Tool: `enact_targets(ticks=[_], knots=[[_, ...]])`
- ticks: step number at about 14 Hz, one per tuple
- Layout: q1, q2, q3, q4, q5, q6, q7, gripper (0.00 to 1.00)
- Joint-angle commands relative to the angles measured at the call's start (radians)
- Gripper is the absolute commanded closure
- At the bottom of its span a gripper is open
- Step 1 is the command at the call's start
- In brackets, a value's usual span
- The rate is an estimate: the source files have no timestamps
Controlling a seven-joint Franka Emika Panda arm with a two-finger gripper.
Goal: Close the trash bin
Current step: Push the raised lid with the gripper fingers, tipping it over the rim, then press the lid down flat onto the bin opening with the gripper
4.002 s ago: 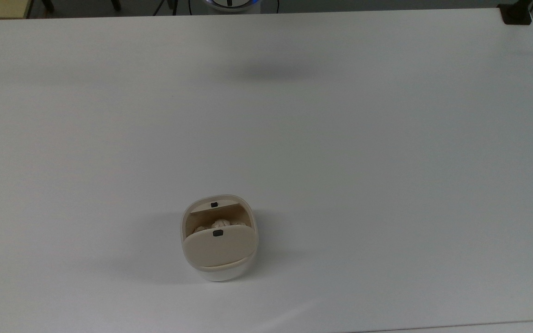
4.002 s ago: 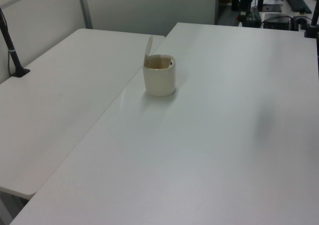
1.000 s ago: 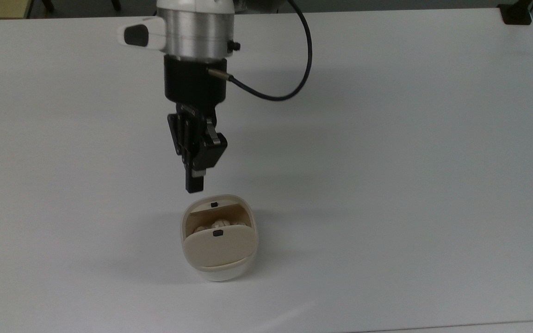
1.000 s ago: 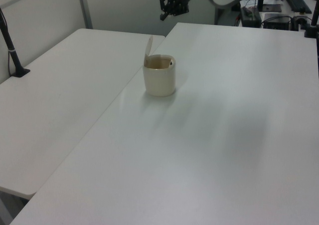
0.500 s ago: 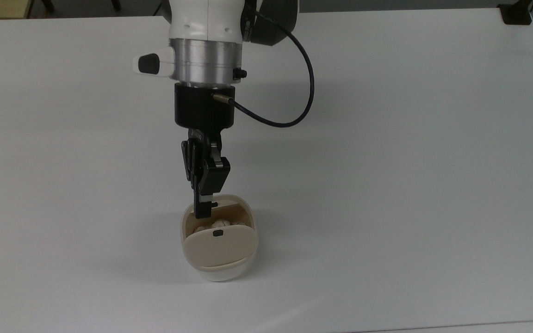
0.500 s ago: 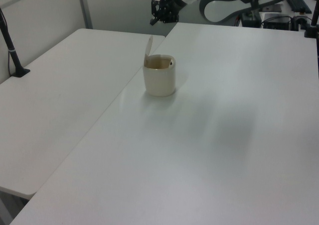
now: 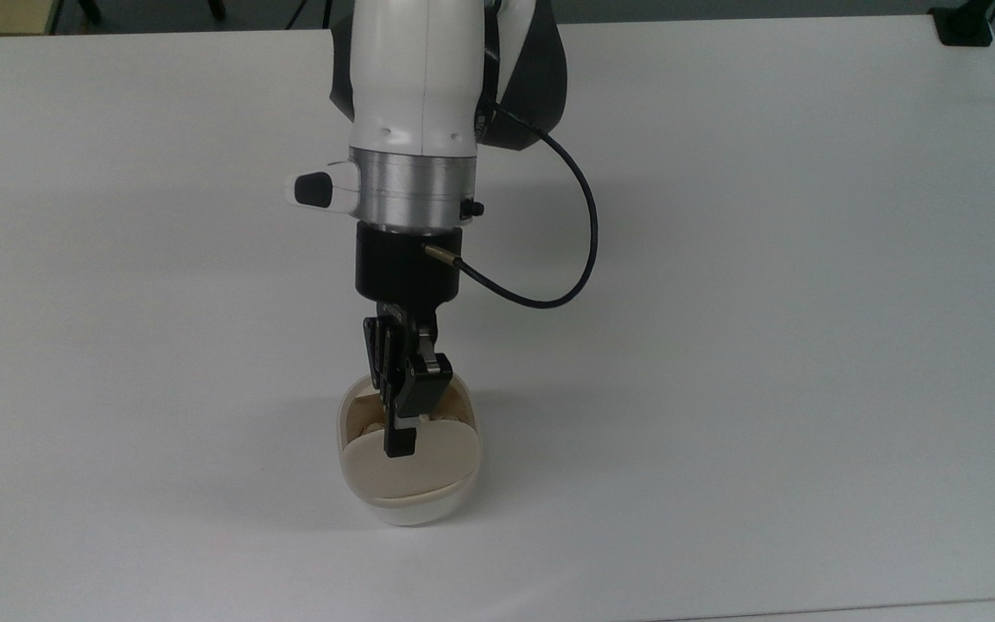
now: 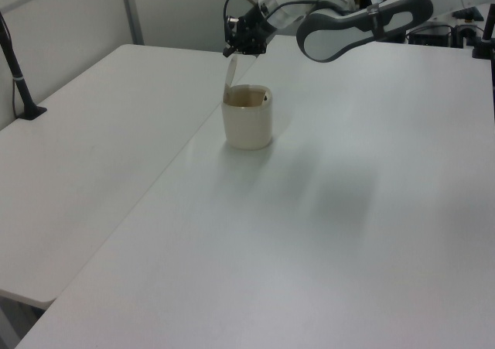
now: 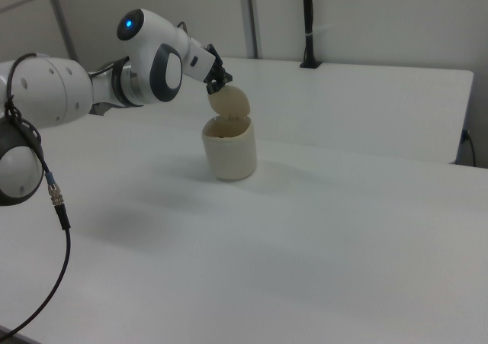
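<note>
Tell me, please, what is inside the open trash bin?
In the top view, pale crumpled lumps show inside the trash bin, under its raised lid. The gripper covers the middle of the opening, so the rest of the contents and the bottom are hidden.

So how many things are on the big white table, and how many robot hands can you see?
Trash bin, lid up: 1
Gripper, above the bin's lid: 1
Black cable on the arm: 1
Table under them: 1
Total: 4
</note>
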Motion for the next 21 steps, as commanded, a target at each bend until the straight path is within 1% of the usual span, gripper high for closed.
enact_targets(ticks=[1,2,4,6,9,11,13,15,18,21], knots=[[0.024,0.034,-0.033,0.028,-0.028,0.017,0.036,1.00],[0.021,0.032,-0.033,0.024,-0.029,0.017,0.031,1.00],[0.020,0.026,-0.032,0.013,-0.054,0.015,0.031,1.00],[0.020,-0.018,-0.032,-0.044,-0.087,0.015,0.030,1.00],[0.021,-0.052,-0.029,-0.079,-0.126,0.012,0.030,1.00],[0.021,-0.081,-0.024,-0.125,-0.146,0.009,0.020,1.00],[0.024,-0.103,-0.023,-0.165,-0.147,0.009,-0.006,1.00],[0.021,-0.111,-0.021,-0.173,-0.147,0.006,-0.009,1.00],[0.020,-0.126,-0.020,-0.211,-0.149,0.001,-0.035,1.00],[0.017,-0.137,-0.009,-0.266,-0.149,0.001,-0.075,1.00]])
